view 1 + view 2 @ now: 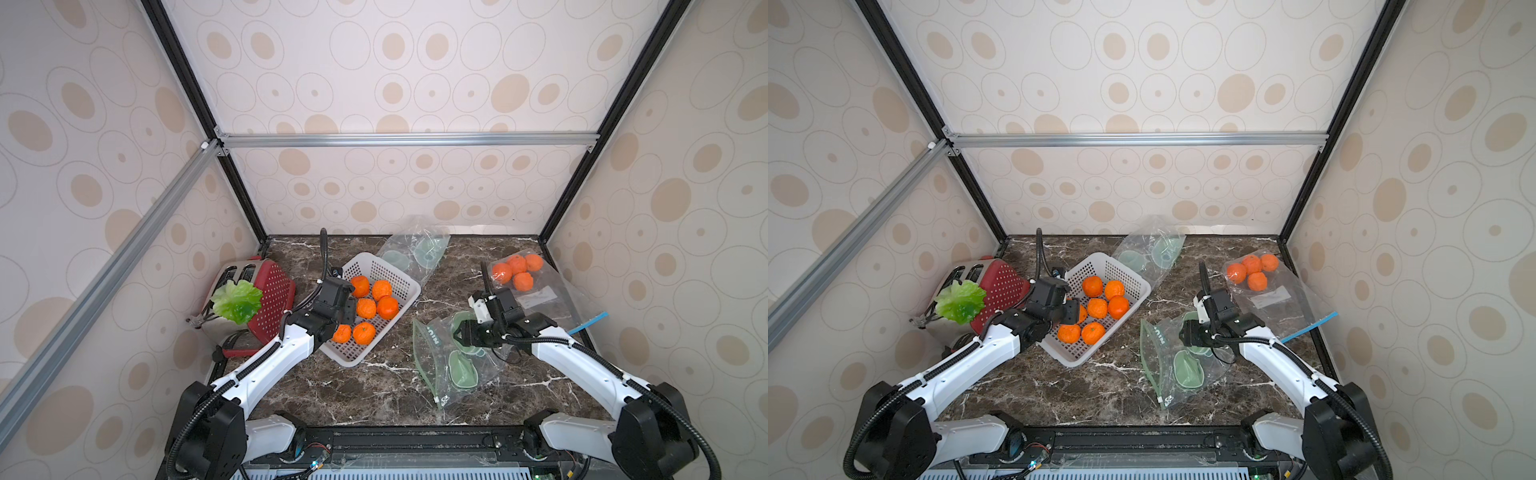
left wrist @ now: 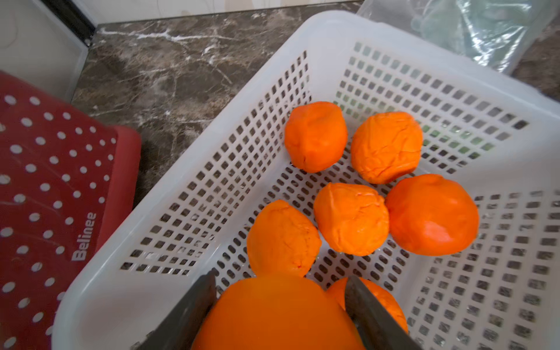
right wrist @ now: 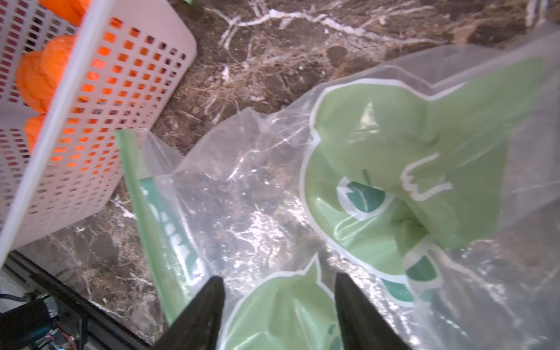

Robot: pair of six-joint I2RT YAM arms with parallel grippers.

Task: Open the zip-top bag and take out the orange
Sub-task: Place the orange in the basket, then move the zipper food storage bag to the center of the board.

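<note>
Left wrist view: left gripper (image 2: pixel 280 278) was over the white basket (image 2: pixel 169 181) with an orange (image 2: pixel 278 318) filling the gap between its fingers (image 2: pixel 188 312). Fruit looked in contact on both sides, but I couldn't tell whether it was clamped or loose. Six loose oranges (image 2: pixel 351 218) lay on the basket floor beyond it. Right wrist view: right gripper (image 3: pixel 278 277) had its jaws well apart with nothing pinched, hovering just over the crumpled zip-top bag (image 3: pixel 242 197), green print under the fingertips. Top view showed that bag lying on the tabletop (image 1: pixel 332 395) between the basket and the right arm, green zip edge on the basket side. Second bag (image 1: pixel 548 295), clear, held four oranges (image 1: pixel 517 270) at the far right corner, well apart from both grippers
</note>
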